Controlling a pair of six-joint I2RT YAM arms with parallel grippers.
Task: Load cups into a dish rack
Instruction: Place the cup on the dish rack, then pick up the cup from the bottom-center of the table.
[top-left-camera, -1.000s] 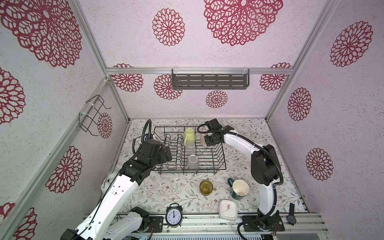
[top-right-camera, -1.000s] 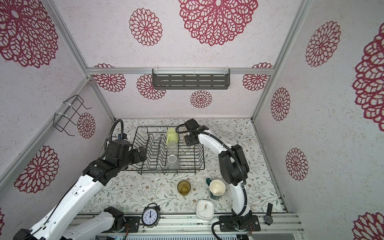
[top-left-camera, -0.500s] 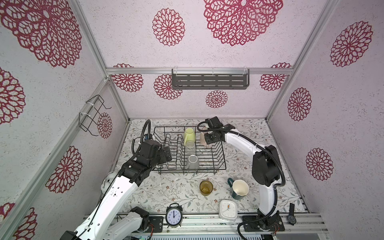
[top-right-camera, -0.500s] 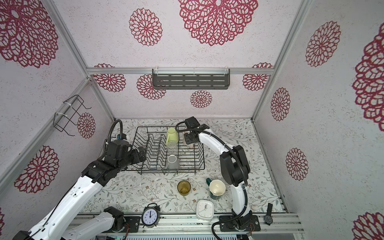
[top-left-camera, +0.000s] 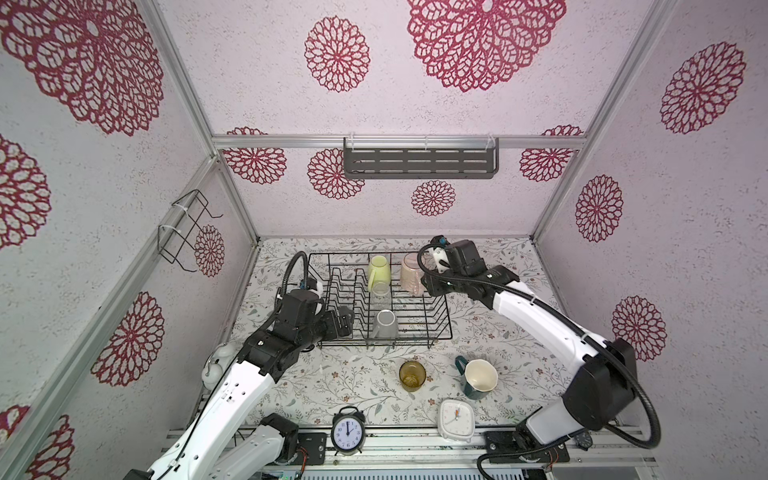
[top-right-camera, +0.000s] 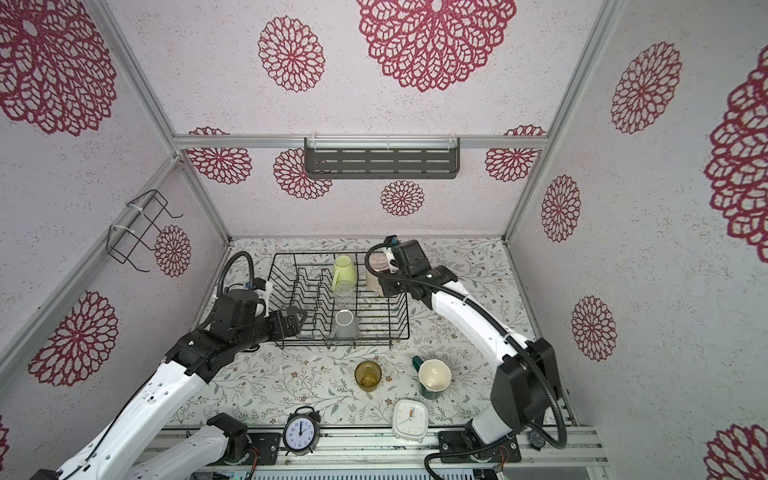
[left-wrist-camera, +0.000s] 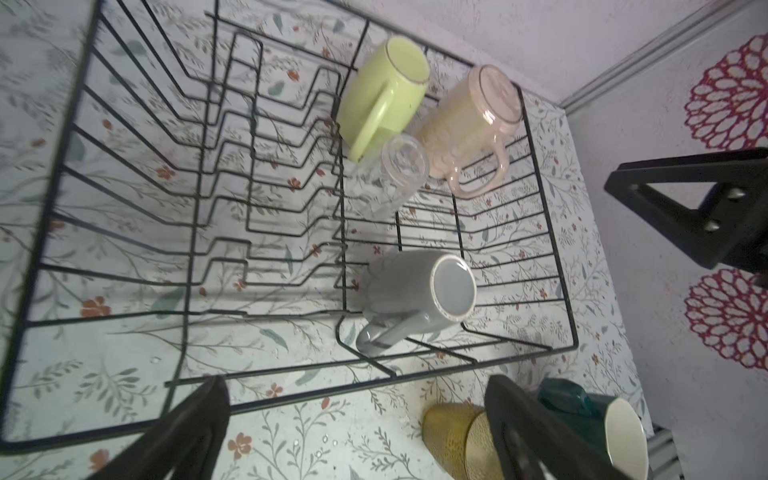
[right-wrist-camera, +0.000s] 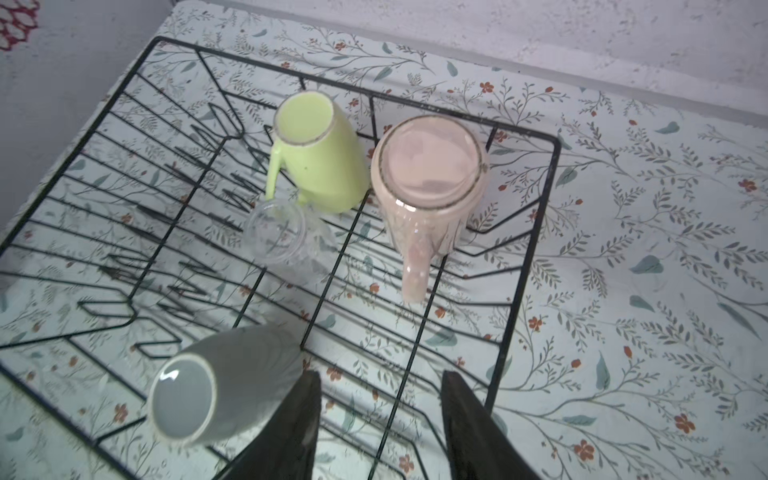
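In both top views the dish rack (top-left-camera: 432, 309) sits toward the back of the floral counter (top-left-camera: 332, 376), with four cups in its right-hand half. The yellow-green mug (top-left-camera: 379, 272) and pink mug (top-left-camera: 410, 272) stand side by side at the far end. The clear glass (top-left-camera: 380, 289) is just in front of the yellow-green one, and the grey mug (top-left-camera: 385, 325) is near the front rim. The right arm hides part of the pink mug there. The right wrist view shows it whole, base up, handle pointing toward the camera, and shows the right jaws apart over the rack wires with nothing between the fingers (right-wrist-camera: 291, 428). The left wrist view shows the left jaws spread wide and empty at the rack's near left corner. Past one finger it also shows the amber tumbler (left-wrist-camera: 453, 440) and dark teal mug (left-wrist-camera: 602, 428) upright on the counter outside the rack, which the right wrist view leaves out. Only the top views take in the round black clock (top-left-camera: 348, 430) and square white clock (top-left-camera: 457, 419) at the counter's front edge.
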